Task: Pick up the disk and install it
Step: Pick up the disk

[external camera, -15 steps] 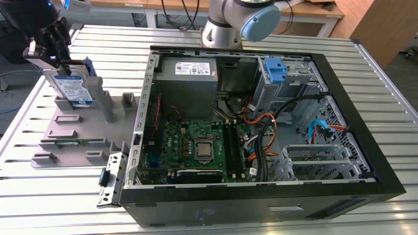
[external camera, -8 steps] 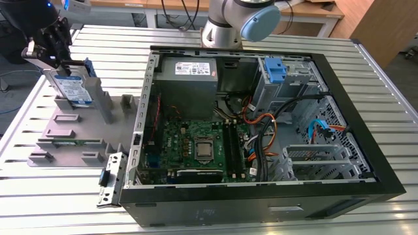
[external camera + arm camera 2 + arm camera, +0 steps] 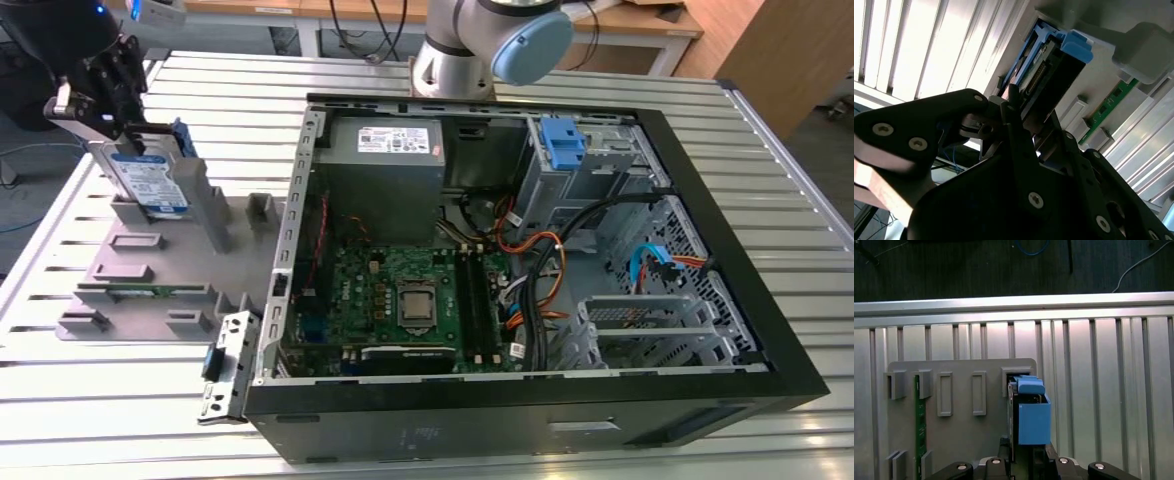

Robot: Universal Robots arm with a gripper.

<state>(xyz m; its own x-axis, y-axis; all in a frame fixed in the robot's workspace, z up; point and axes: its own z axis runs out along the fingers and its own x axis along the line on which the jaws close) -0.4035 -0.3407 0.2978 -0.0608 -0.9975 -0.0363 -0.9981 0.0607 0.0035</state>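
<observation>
The disk, silver with a blue-and-white label and blue rails, stands on edge in a slot of the grey fixture plate at the exterior view's left. My gripper is at the disk's upper end and shut on it. The first wrist view looks along the edge of the disk, with the gripper straddling its near end, one finger on each side. In the second wrist view the disk runs out from between the dark fingers.
An open computer case lies at the exterior view's right, holding a motherboard, a grey power-supply box, a blue bracket, a drive cage and cables. A green memory stick sits in the fixture. The arm's base stands behind the case.
</observation>
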